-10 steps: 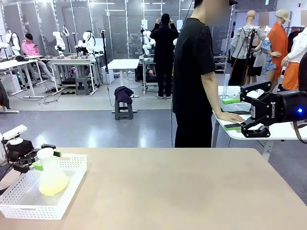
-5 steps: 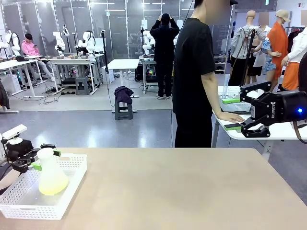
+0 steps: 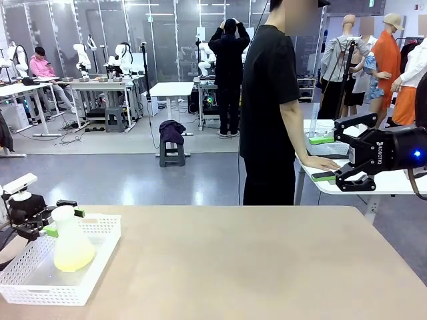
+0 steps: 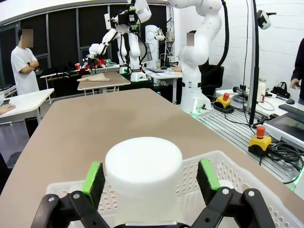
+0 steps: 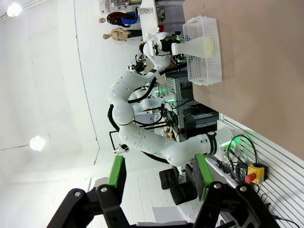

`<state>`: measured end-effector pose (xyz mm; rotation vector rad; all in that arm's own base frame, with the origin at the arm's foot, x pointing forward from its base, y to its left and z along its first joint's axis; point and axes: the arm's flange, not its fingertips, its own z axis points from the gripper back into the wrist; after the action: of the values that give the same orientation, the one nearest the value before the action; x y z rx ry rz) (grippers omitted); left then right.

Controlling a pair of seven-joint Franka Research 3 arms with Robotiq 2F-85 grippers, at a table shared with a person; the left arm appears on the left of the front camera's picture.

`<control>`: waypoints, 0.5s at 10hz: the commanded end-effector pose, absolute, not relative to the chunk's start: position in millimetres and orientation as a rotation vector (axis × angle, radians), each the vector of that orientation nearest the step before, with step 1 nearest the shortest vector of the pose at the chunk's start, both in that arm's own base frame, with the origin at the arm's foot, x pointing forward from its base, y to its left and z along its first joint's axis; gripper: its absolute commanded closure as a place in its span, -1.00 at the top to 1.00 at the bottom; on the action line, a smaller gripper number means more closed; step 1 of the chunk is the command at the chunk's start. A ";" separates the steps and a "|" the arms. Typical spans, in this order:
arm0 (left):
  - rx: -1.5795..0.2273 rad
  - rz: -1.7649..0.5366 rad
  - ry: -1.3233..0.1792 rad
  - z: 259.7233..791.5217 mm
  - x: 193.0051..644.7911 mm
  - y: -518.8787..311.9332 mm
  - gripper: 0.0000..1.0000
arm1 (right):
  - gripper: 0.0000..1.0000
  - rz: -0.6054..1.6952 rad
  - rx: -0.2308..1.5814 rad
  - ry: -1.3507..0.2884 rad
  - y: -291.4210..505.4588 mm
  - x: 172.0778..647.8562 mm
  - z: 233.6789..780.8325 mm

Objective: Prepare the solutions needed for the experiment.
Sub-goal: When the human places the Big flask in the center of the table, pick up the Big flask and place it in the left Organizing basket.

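Flask (image 3: 69, 243) with pale yellow-green liquid (image 3: 73, 260) stands in the white basket (image 3: 100, 257) at the table's (image 3: 253, 267) left, the left gripper (image 3: 61, 223) astride its neck, while the right gripper (image 3: 325, 158) hangs open high at right before a person (image 3: 273, 107). Left wrist view: green pads (image 4: 93, 177) flank the flask's white top (image 4: 143, 178) with slim gaps, contact unclear. Right wrist view: open fingers (image 5: 117, 172) frame the far basket (image 5: 205, 47), flask and left arm

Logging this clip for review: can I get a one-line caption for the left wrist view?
Left gripper open, green pads flanking the neck of the flask standing in the white basket.

Bright, even overhead light; wrist views bend at edges.
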<state>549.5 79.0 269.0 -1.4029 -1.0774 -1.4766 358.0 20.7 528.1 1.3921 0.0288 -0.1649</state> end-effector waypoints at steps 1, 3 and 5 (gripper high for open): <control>-1.403 -1.477 -1.077 269.0 549.5 79.0 0.90 | 0.44 -0.159 1.398 0.023 21.0 357.7 530.1; -1.391 -1.478 -1.097 271.8 550.9 86.7 1.00 | 0.44 -0.159 1.398 0.023 21.0 357.7 530.1; -1.355 -1.475 -1.127 274.0 551.7 103.8 1.00 | 0.44 -0.159 1.398 0.023 21.0 357.7 530.1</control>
<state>549.7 94.8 271.7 -1.3728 -1.0968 -1.4692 358.0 20.7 528.1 1.3921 0.0289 -0.1649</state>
